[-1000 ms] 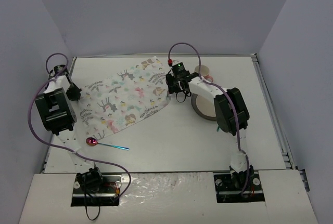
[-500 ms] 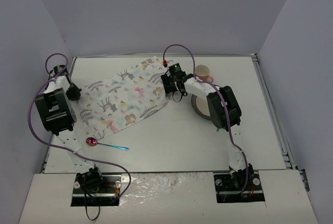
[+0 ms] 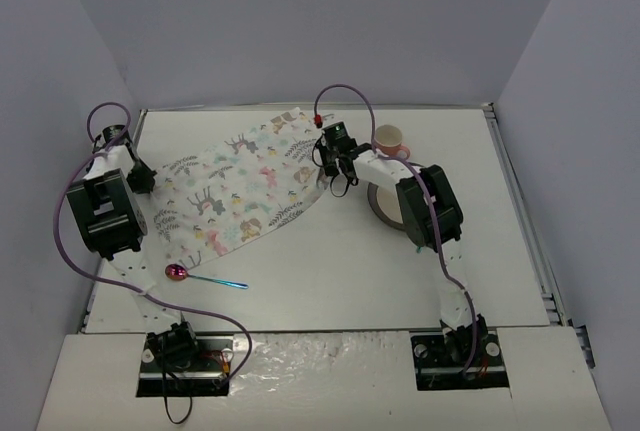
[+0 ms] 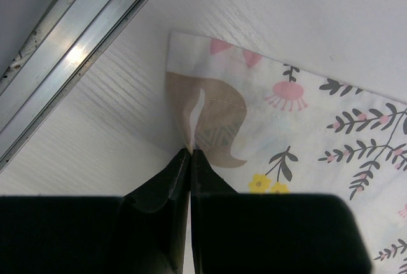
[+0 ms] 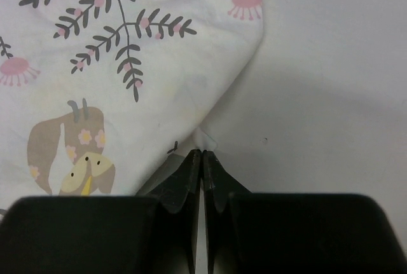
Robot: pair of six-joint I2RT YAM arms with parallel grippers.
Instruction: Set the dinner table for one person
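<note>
Animal-print placemat (image 3: 240, 191): I pinch its opposite ends between the closed tips of my left gripper (image 4: 191, 154) and right gripper (image 5: 201, 154), presumably to pull it flat.

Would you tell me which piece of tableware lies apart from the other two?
The spoon, pink-bowled with a blue handle, lies alone at the near left of the placemat; the cup and grey dish sit together on the right.

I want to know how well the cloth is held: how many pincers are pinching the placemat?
2. The left pincer is shut on the left corner of the placemat, beside the metal rail. The right pincer is shut on its right-hand edge, near the cup.
</note>
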